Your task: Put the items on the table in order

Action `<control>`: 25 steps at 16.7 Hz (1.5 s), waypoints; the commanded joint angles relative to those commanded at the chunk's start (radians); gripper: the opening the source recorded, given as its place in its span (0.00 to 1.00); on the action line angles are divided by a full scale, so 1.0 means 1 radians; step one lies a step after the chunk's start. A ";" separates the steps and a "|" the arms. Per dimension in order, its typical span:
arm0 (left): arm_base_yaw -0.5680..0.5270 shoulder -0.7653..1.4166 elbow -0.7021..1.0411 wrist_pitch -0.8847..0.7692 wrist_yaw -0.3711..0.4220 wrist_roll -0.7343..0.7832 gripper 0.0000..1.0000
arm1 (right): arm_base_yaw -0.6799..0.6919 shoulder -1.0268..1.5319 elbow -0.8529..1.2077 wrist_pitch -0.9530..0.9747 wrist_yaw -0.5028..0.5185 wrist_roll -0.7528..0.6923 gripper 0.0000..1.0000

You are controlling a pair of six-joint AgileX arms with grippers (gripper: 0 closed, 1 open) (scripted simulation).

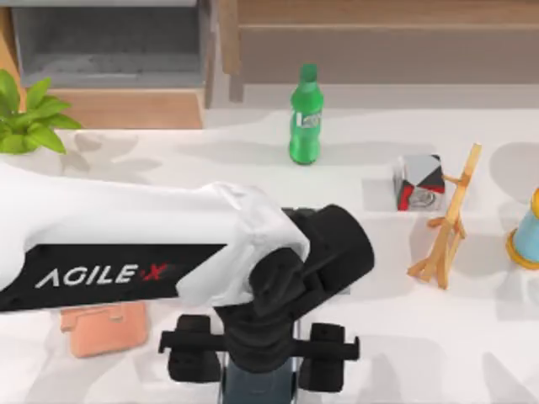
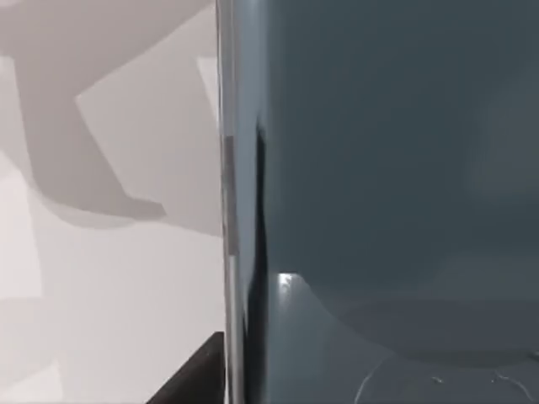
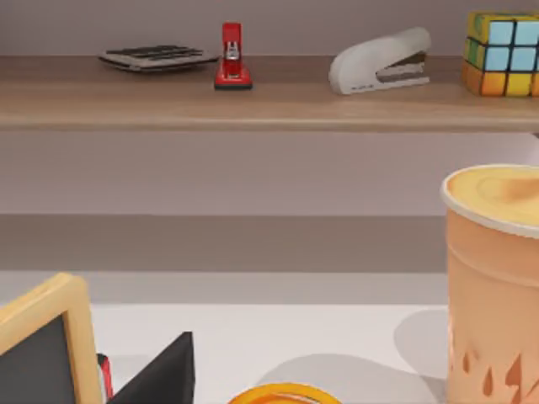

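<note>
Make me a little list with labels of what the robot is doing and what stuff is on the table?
working arm: left gripper, low at the table's near edge, over the smartphone
phone close up: dark blue-grey slab right at the left wrist camera
back of table: green bottle, small box, wooden stand
left side: plant, peach pouch

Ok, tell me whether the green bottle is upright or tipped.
Upright. The green bottle stands on the table, cap at the top and base down, beside nothing touching it.
</note>
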 joint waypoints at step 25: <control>-0.111 -0.910 -0.475 0.062 -0.987 -0.099 0.00 | 0.000 0.000 0.000 0.000 0.000 0.000 1.00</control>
